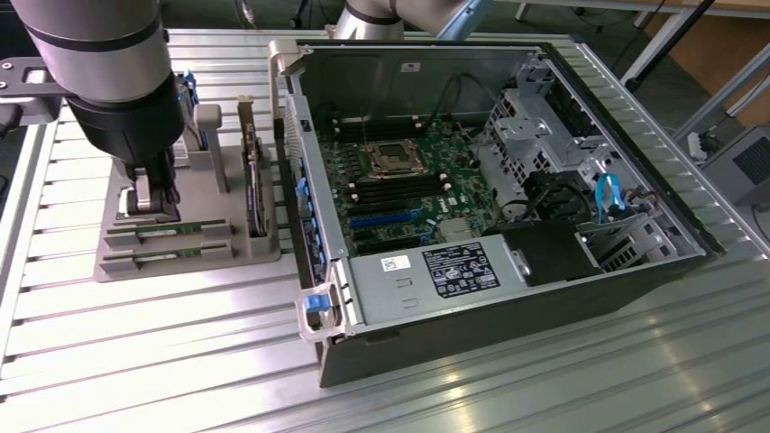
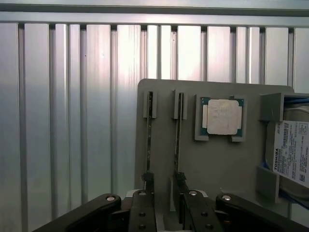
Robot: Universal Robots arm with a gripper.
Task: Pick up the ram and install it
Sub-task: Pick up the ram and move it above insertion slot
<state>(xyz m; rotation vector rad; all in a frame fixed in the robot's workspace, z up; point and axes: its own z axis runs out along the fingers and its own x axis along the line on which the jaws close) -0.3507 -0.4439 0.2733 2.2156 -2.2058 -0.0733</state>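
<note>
Two slim green ram sticks (image 1: 169,231) (image 1: 166,255) lie on edge in slots of a grey holder (image 1: 180,271) at the exterior view's left. In the wrist view they appear as two thin parallel strips (image 2: 148,130) (image 2: 179,130). My gripper (image 1: 151,206) hangs straight down over the holder, just above one end of the sticks. Its two dark fingers (image 2: 147,193) stand apart, each roughly in line with one stick, and the gripper (image 2: 164,181) is open with nothing in it. I cannot tell whether the fingertips touch the sticks.
The holder (image 2: 227,164) also carries a square silver processor (image 2: 221,117), a hard drive (image 2: 289,154) and a dark expansion card (image 1: 252,180) on edge. An open computer case (image 1: 481,298) with its motherboard (image 1: 409,189) lies to the exterior view's right on the ribbed metal table (image 1: 144,361).
</note>
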